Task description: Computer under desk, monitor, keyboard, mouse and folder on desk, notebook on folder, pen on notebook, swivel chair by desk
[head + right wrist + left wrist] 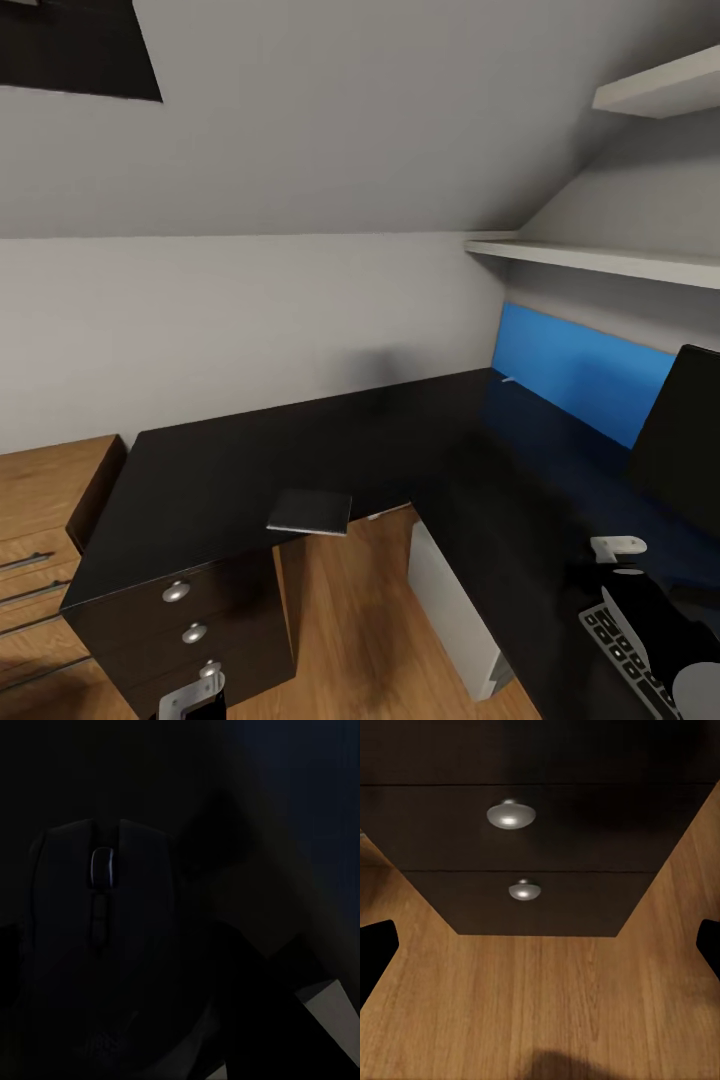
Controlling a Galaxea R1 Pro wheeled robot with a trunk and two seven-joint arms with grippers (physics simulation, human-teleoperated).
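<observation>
A black desk (300,450) runs along the wall and turns the corner to the right. The dark monitor (685,440) stands on its right wing, with the keyboard (622,648) in front of it. My right gripper (616,556) hovers just beyond the keyboard. In the right wrist view a dark mouse (97,945) lies very close between the fingers; the picture is too dark to show the grip. A flat dark grey notebook or folder (310,512) lies at the desk's inner edge. The white computer (450,605) stands under the desk. My left gripper (195,697) is open, low before the drawers.
The drawer unit (190,625) with round metal knobs (511,814) stands under the desk's left end, close ahead of my left gripper. A wooden cabinet (45,500) stands further left. A blue panel (580,375) and white shelves (610,262) line the right wall. Wooden floor (540,997) lies below.
</observation>
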